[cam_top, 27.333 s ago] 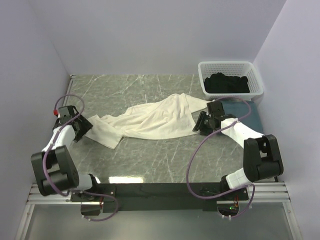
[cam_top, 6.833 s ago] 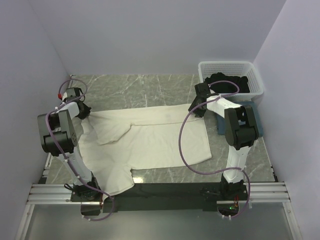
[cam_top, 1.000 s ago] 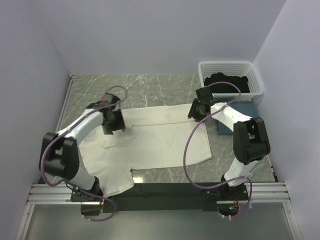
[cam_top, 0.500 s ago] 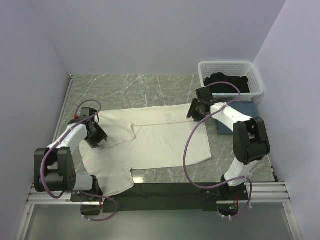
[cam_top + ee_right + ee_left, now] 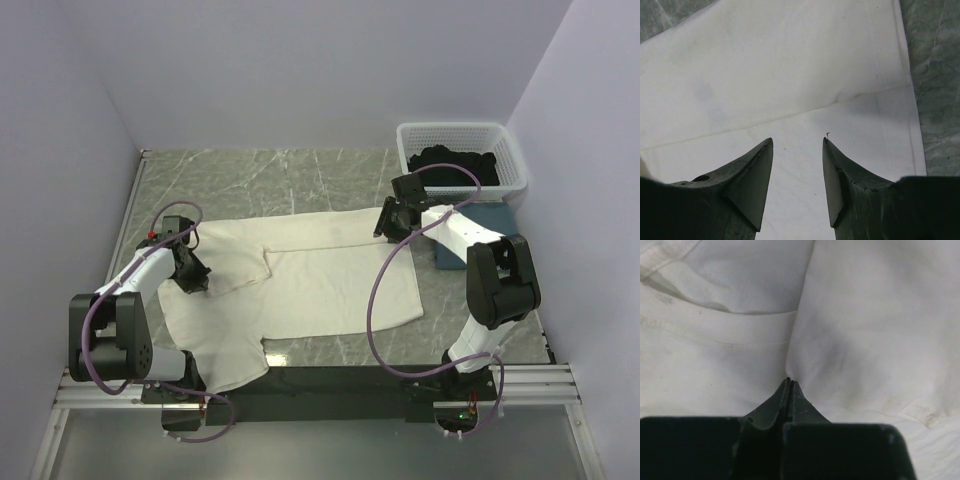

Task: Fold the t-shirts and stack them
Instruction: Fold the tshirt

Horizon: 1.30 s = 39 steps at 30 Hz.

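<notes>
On the grey marble surface (image 5: 300,175) the cream t-shirt (image 5: 320,285) lies spread flat. The left fingers (image 5: 790,384) are closed, apparently pinching sleeve cloth; the right fingers (image 5: 797,141) hang open over the far right corner. Best to lift low and carry the sleeve inward without rumpling the body.

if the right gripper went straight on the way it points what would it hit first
The cream-white t-shirt: the right gripper, jaws open, points down at the spread cloth near a crease by its edge. Nothing shows in between, though its height above the cloth is unclear.
</notes>
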Motion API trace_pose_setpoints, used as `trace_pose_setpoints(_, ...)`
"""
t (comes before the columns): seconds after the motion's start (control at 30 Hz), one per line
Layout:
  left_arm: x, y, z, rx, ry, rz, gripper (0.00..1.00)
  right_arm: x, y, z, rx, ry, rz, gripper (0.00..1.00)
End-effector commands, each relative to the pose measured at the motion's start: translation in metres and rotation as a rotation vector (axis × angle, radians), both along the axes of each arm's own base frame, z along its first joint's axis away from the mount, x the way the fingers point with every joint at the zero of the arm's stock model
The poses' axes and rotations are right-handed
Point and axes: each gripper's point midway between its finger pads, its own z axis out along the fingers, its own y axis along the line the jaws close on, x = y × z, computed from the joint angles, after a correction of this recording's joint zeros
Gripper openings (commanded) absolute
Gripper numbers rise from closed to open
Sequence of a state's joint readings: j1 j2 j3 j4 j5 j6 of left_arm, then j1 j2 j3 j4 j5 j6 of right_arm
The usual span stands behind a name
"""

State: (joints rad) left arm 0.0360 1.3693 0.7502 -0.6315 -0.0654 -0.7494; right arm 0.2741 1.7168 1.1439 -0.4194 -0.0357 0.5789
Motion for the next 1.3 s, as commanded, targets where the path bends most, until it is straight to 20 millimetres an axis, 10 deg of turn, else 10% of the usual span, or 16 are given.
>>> trace_pose_setpoints(0.0, -0.006, 0.002, 0.005, 0.004, 0.0, 0.025, 0.01, 0.005, -0.003, 0.007, 0.003, -0.025, 0.001, 0.51)
trace_pose_setpoints(0.4, -0.026, 0.003, 0.019, 0.007, 0.041, 0.087, 0.01, 0.008, 0.0, 0.011, 0.028, -0.034, 0.005, 0.51)
trace_pose_setpoints(0.7, -0.018, 0.008, 0.03, -0.009, -0.024, 0.14, 0.23, 0.016, -0.005, 0.025, 0.019, -0.081, -0.01, 0.52)
trace_pose_setpoints(0.9, 0.035, 0.058, 0.066, 0.048, -0.218, 0.235, 0.69, 0.032, -0.026, 0.037, 0.021, -0.137, -0.11, 0.54)
trace_pose_setpoints(1.27, 0.149, 0.118, 0.07, 0.109, -0.429, 0.197, 0.56, 0.052, -0.055, 0.01, 0.122, -0.094, -0.286, 0.52)
